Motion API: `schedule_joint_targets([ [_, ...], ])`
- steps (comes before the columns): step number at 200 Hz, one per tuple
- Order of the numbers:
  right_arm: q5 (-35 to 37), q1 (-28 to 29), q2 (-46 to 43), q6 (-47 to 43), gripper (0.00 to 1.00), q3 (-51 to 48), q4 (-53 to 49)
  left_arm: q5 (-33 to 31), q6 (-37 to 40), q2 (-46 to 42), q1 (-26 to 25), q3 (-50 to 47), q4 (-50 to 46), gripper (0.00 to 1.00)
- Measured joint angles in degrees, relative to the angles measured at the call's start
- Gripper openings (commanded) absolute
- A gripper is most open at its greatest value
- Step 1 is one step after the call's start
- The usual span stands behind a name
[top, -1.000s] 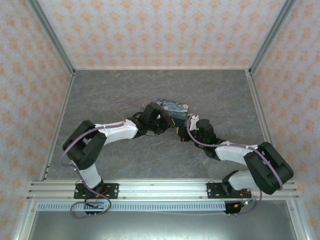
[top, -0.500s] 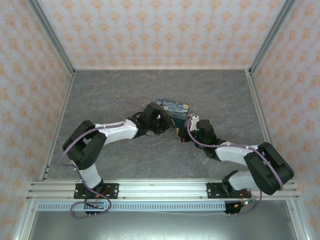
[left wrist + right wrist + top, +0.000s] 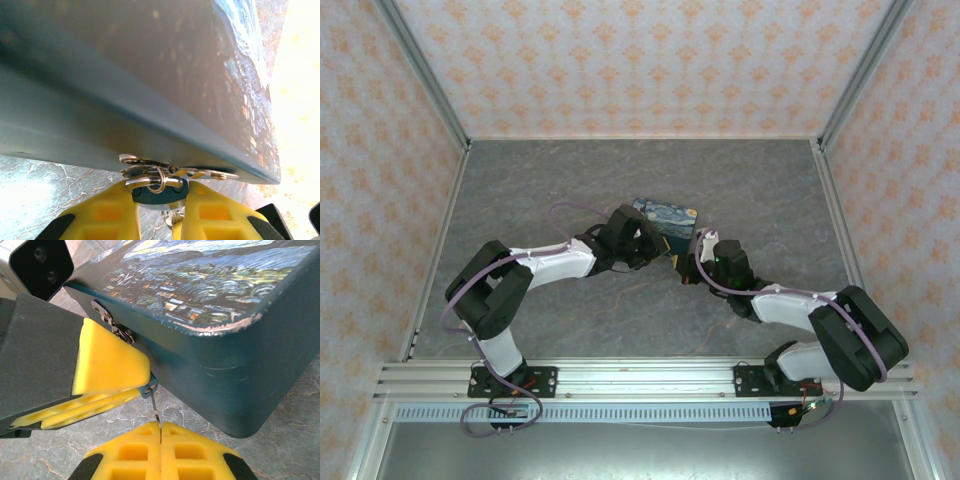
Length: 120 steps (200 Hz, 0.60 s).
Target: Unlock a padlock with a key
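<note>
A: On the desk [image 3: 520,200], why does the box [image 3: 670,217] lie at the middle?
B: It's reachable from both sides there. The left gripper [image 3: 158,212] pinches the padlock [image 3: 156,196] by its blue body, right against the teal side, probably steadying it for the key.
A: The right gripper [image 3: 160,450]?
B: Pressed together; the thin key is held in its seam, reaching up to the padlock.

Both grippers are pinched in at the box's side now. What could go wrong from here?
1. The left gripper pinches the padlock by its tiny body; it may slip.
2. The right gripper clamps the thin key reaching up to it; pulling could bend it or drag the padlock.
</note>
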Motion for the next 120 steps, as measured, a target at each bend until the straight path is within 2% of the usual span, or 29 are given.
schedule_joint_targets([
  [120,0.0,0.0,2.3,-0.4,0.0,0.0,2.5,0.0,-0.5,0.0,-0.1,0.0,0.0,0.16],
])
